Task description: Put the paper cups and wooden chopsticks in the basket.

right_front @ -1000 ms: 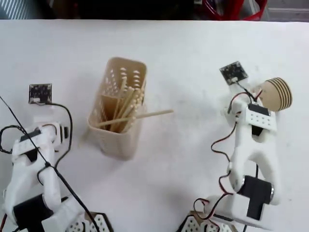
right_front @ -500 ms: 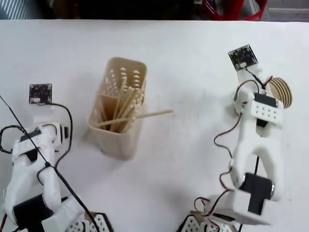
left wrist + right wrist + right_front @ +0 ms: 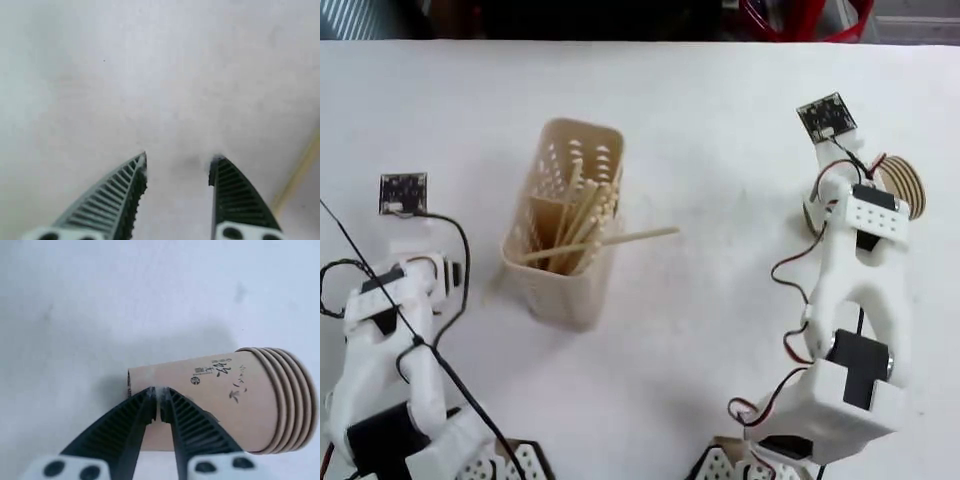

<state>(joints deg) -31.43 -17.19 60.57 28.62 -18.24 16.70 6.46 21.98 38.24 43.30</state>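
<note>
Paper cups half hidden under right arm; right gripper closed.

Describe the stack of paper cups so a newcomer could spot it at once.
On the white table, look toward the right arm, away from the basket of wooden chopsticks. The stack of paper cups lies on its side beside that arm's wrist. Unlike the slim sticks, it is a tan cone with nested rims banding its wide end.

Tan paper cups, beige perforated basket
</note>
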